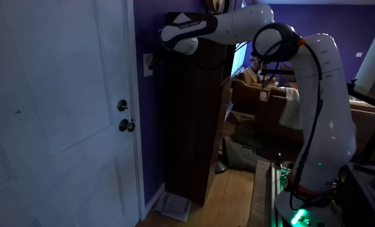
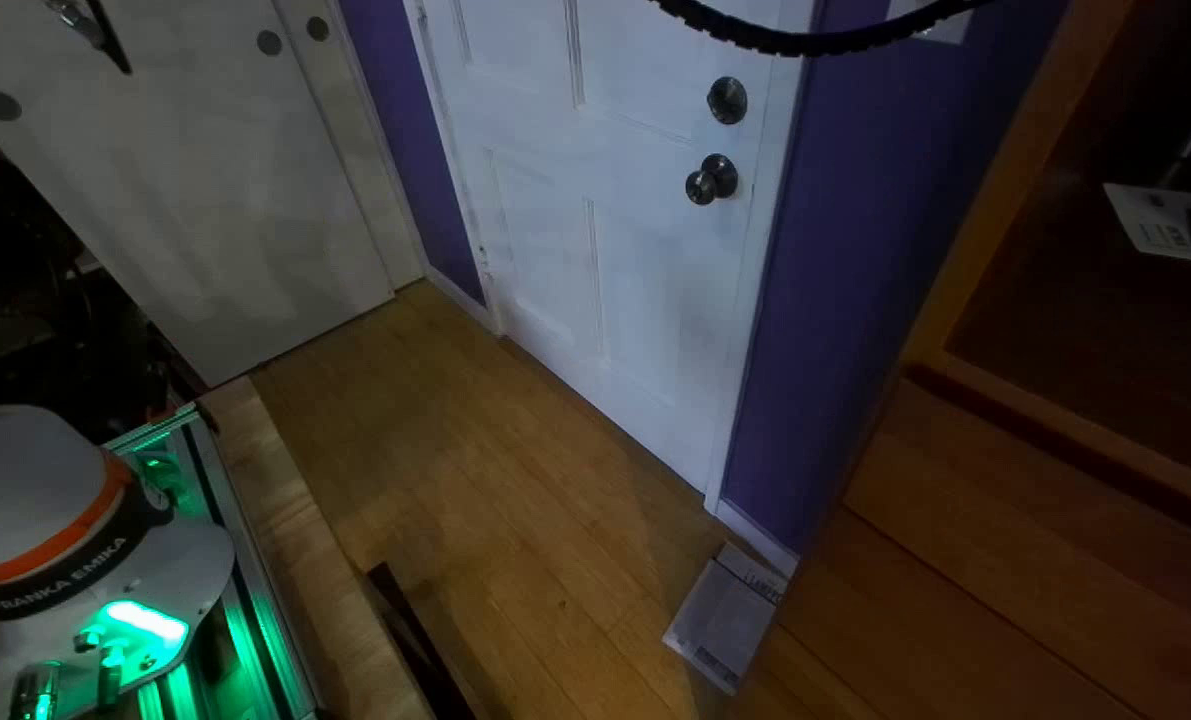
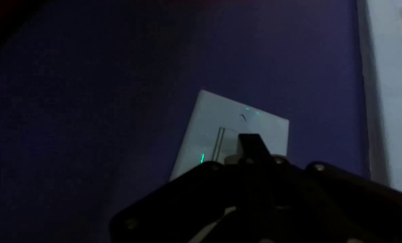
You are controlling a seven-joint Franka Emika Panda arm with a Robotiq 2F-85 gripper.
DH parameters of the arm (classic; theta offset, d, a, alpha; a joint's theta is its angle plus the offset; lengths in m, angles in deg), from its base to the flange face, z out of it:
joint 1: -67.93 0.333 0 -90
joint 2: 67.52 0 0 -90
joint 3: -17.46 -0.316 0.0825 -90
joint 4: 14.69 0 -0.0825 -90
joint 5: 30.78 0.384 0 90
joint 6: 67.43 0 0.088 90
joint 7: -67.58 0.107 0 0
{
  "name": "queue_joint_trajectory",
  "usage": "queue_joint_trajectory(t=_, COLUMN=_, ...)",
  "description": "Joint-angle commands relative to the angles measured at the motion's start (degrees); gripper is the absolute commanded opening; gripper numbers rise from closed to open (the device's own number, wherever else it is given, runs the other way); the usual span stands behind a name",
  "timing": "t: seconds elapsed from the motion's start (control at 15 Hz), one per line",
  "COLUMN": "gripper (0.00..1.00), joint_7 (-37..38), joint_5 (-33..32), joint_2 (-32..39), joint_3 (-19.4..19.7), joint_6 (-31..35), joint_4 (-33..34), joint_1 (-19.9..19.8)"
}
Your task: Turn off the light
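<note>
No lamp shows in these frames, and the room is dim. The white light switch plate (image 1: 147, 56) is on the purple wall beside the door. Its upper part shows in the wrist view (image 3: 201, 131), with a rectangular rocker-like middle; the lower part is hidden by my gripper. A sliver of the plate shows at the top of an exterior view (image 2: 940, 28). My gripper (image 3: 249, 136) is shut and holds nothing visible. Its dark fingertips are in front of the middle of the plate; in an exterior view the gripper tip (image 1: 151, 65) is at the plate. I cannot tell whether they touch.
The white door (image 1: 71, 94) with its round knob (image 1: 126, 125) and deadbolt (image 1: 122, 105) is beside the plate. A tall dark wooden cabinet (image 1: 190, 126) stands close on the other side, under my forearm. A flat package (image 1: 176, 206) lies on the floor.
</note>
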Motion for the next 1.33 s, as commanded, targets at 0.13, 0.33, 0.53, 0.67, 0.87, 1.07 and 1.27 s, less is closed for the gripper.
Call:
queue_joint_trajectory(t=0.13, gripper=0.0, joint_7=1.6, joint_5=4.8, joint_2=2.3, joint_3=-1.8, joint_6=-1.4, joint_4=3.7, joint_1=-1.1)
queue_joint_trajectory(t=0.33, gripper=0.0, joint_7=4.9, joint_5=6.0, joint_2=2.6, joint_3=-1.4, joint_6=-2.4, joint_4=4.5, joint_1=-0.8)
queue_joint_trajectory(t=0.53, gripper=0.0, joint_7=10.2, joint_5=6.6, joint_2=2.9, joint_3=-1.1, joint_6=-3.6, joint_4=5.2, joint_1=-0.6)
queue_joint_trajectory(t=0.67, gripper=0.0, joint_7=13.5, joint_5=6.7, joint_2=3.1, joint_3=-1.0, joint_6=-3.7, joint_4=5.5, joint_1=-0.4)
queue_joint_trajectory(t=0.87, gripper=0.0, joint_7=16.5, joint_5=7.1, joint_2=3.2, joint_3=-1.5, joint_6=-3.7, joint_4=5.7, joint_1=-0.5)
queue_joint_trajectory(t=1.07, gripper=0.0, joint_7=19.7, joint_5=6.3, joint_2=2.8, joint_3=-0.9, joint_6=-4.6, joint_4=5.3, joint_1=-0.2)
queue_joint_trajectory(t=1.27, gripper=0.0, joint_7=20.6, joint_5=6.1, joint_2=1.1, joint_3=-1.1, joint_6=-9.9, joint_4=4.2, joint_1=-0.4)
